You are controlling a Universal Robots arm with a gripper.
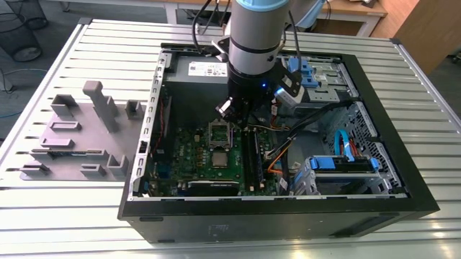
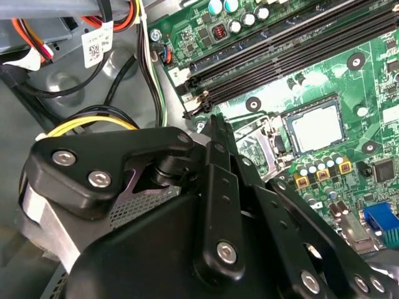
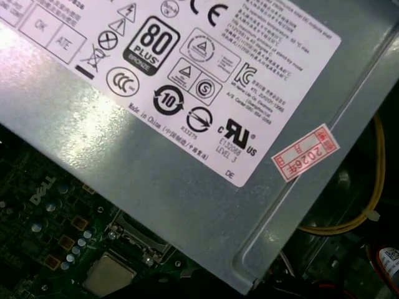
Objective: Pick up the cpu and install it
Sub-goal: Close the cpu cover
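Observation:
The cpu (image 1: 218,158) is a small silver square lying flat in its socket on the green motherboard (image 1: 191,154), inside the open computer case. It also shows in both wrist views (image 2: 317,131) (image 3: 110,274). The hinged silver socket frame (image 1: 219,129) stands open on the side of the cpu towards the power supply. My gripper (image 1: 240,123) hangs over the board beside that frame, a short way from the cpu and not touching it. In the second wrist view its black linkage ends at the gripper (image 2: 215,128), next to the memory slots (image 2: 280,56).
The grey power supply (image 1: 198,69) (image 3: 187,124) sits close behind the arm. Cables (image 1: 310,121) and blue drive bays (image 1: 346,162) occupy the case on the exterior view's right. Grey fixture blocks (image 1: 79,135) stand on the table at the exterior view's left.

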